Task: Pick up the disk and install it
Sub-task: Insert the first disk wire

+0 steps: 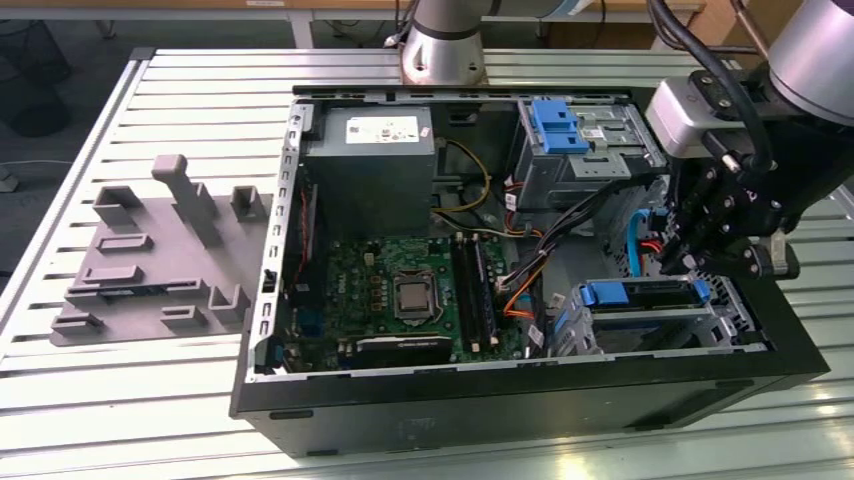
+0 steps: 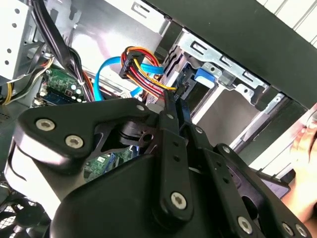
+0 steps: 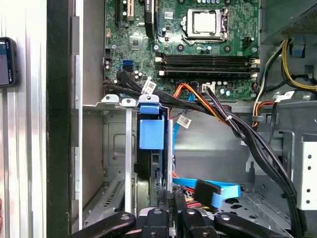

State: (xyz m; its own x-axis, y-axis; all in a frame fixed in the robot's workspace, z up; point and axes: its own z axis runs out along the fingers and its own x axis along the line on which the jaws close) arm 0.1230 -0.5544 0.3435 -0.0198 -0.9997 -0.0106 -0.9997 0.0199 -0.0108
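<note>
In the exterior view, the gripper hangs inside the open computer case at about 3 o'clock, just above the drive cage where the disk sits (its blue rail showing). In the second wrist view, the fingers lie pressed together, holding nothing, near the blue cable. In the first wrist view, the disk stands in its cage at 6 o'clock from the motherboard.

No legible text on the white sticker of the grey box.
</note>
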